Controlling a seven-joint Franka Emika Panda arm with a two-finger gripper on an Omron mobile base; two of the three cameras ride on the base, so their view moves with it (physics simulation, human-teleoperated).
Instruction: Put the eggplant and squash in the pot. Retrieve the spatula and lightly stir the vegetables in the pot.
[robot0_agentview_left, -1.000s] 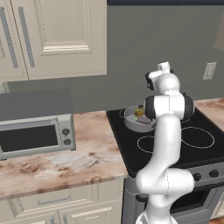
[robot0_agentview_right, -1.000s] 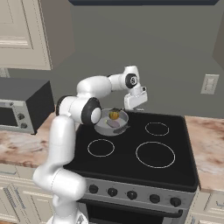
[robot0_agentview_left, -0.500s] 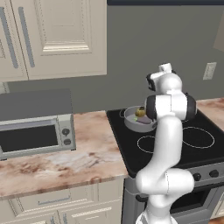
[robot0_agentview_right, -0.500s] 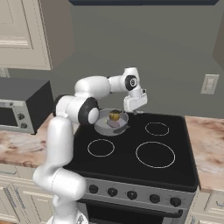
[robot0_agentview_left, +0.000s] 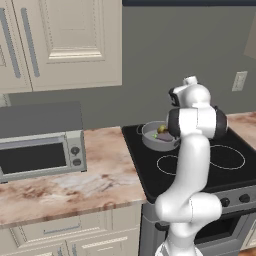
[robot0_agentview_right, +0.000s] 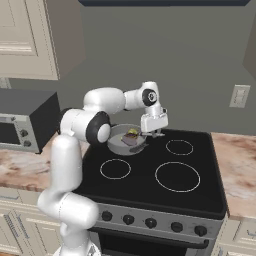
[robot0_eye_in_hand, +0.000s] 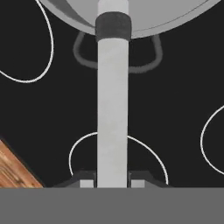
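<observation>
The grey pot (robot0_agentview_right: 119, 145) stands on the stove's back left burner, and it also shows in the left base view (robot0_agentview_left: 150, 140). Inside it lie the yellow-green squash (robot0_agentview_right: 132, 133) and the dull purple eggplant (robot0_agentview_right: 129, 141). My gripper (robot0_agentview_right: 154, 132) hangs just past the pot's right rim, shut on the spatula's grey handle (robot0_eye_in_hand: 112, 109). In the hand view the handle runs straight up from between my fingertips (robot0_eye_in_hand: 112, 181), past a dark collar, over the pot's rim (robot0_eye_in_hand: 175, 19) and side handle. The blade end is hidden inside the pot.
The black stovetop (robot0_agentview_right: 150, 175) has three free burner rings in front and to the right. A microwave (robot0_agentview_left: 40, 150) sits on the marble counter (robot0_agentview_left: 90, 185) to the left. Cabinets hang above it, and a wall outlet (robot0_agentview_right: 239, 96) is at the right.
My hand has shifted only slightly beside the pot's rim, with the spatula still in its grip. The squash sits in nearly the same spot in the pot.
</observation>
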